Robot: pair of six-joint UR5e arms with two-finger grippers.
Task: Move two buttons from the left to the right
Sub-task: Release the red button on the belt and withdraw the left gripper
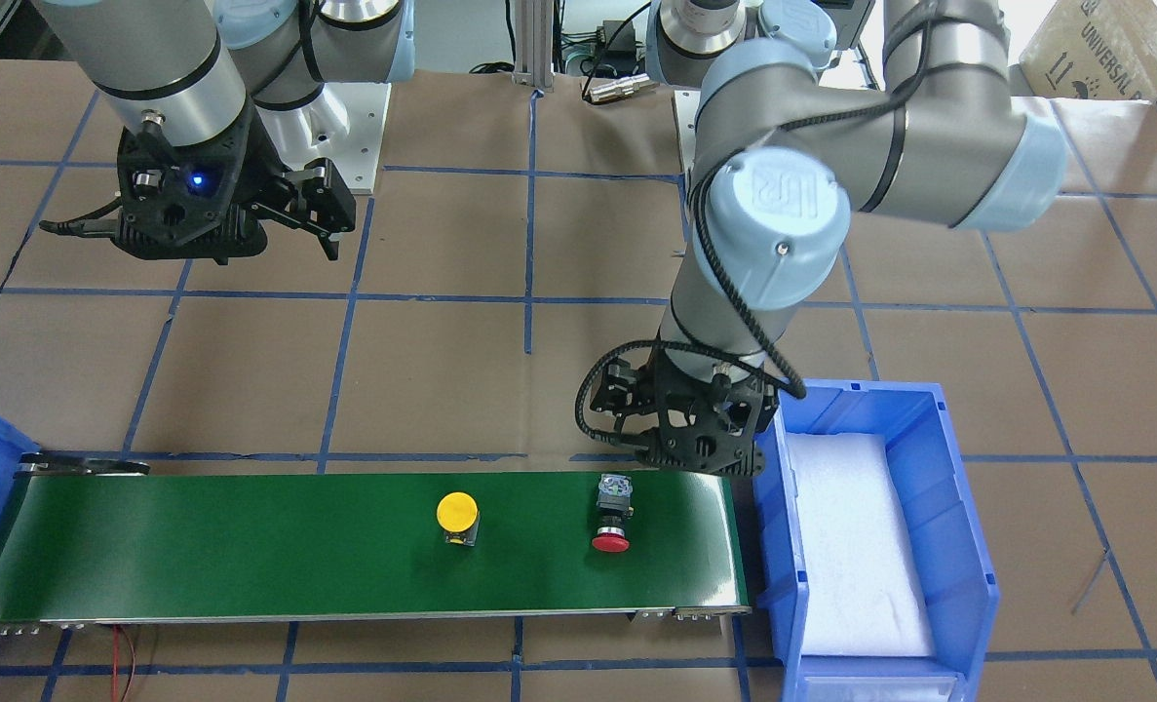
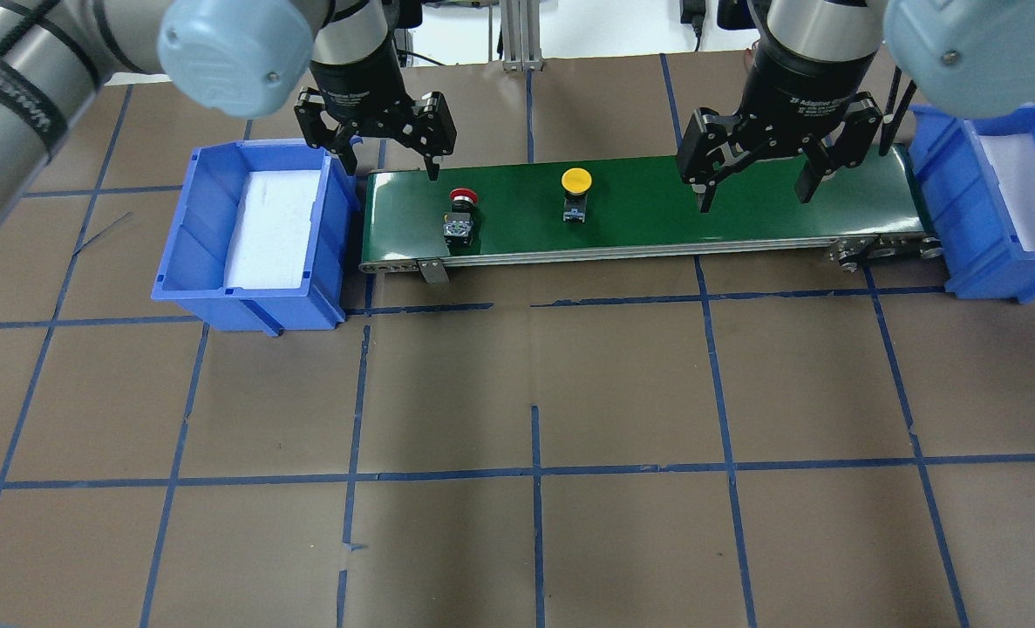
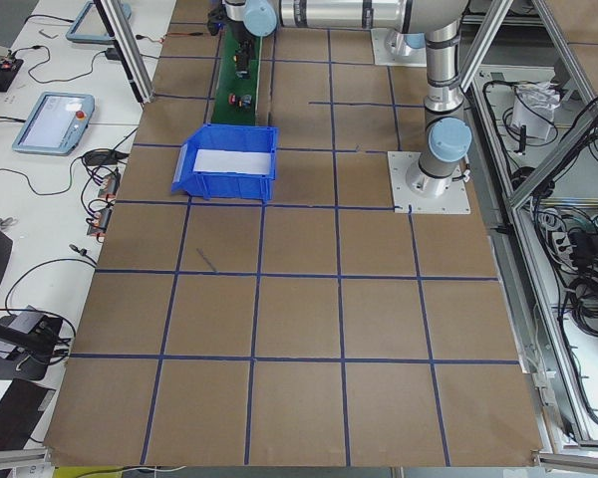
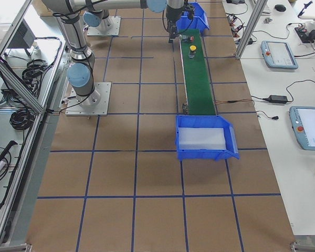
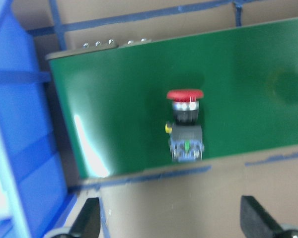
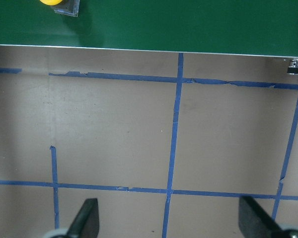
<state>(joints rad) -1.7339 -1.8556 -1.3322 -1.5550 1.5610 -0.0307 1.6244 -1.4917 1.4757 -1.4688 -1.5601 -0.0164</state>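
The red mushroom button (image 2: pixel 460 214) lies on its side near the left end of the green conveyor belt (image 2: pixel 657 209); it also shows in the left wrist view (image 5: pixel 185 124) and the front view (image 1: pixel 612 512). The yellow button (image 2: pixel 576 185) stands on the belt further right and shows in the front view (image 1: pixel 458 514) and at the top edge of the right wrist view (image 6: pixel 57 4). My left gripper (image 2: pixel 389 161) is open and empty, above the belt's left end, just behind the red button. My right gripper (image 2: pixel 752 201) is open and empty over the bare table beside the belt's right part.
A blue bin (image 2: pixel 247 153) with a white foam pad stands at the belt's left end. A second blue bin (image 2: pixel 936 148) stands at its right end. The table is brown board with blue tape lines.
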